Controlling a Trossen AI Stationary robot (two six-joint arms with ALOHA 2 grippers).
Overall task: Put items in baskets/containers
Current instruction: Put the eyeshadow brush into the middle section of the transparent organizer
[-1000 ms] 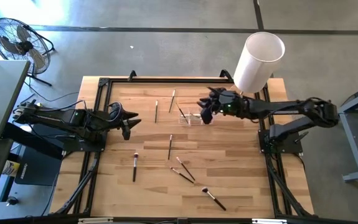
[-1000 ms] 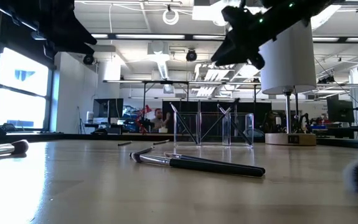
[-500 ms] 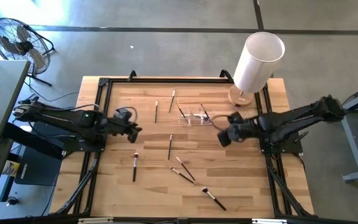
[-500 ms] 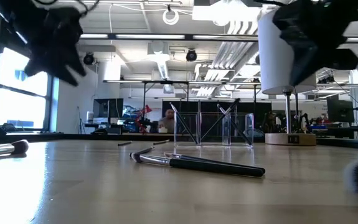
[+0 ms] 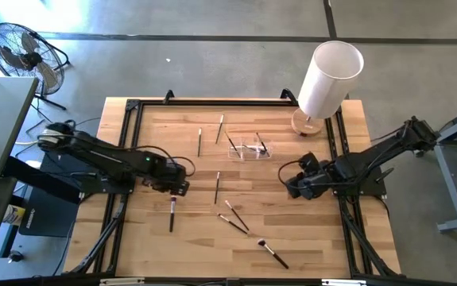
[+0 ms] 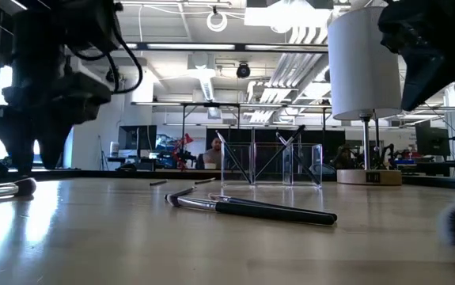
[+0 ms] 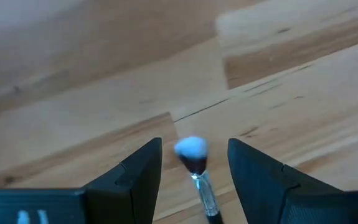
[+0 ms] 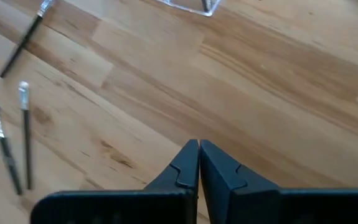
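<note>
Hovering low over the wooden tabletop, the left hand spreads its fingers wide astride the pale tip of a makeup brush, open boards all round. That brush's long axis runs toward the near edge, bristles pointing at the hand. Right hand pinched closed, empty, well apart from the clear tray standing by the white cylinder.

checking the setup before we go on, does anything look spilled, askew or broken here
Nothing looks damaged or spilled. The loose brushes scattered on the table are just unsorted; the clear tray sits flat with a few inside. The left gripper is open around a pale-tipped brush; the right gripper is shut, empty.
</note>
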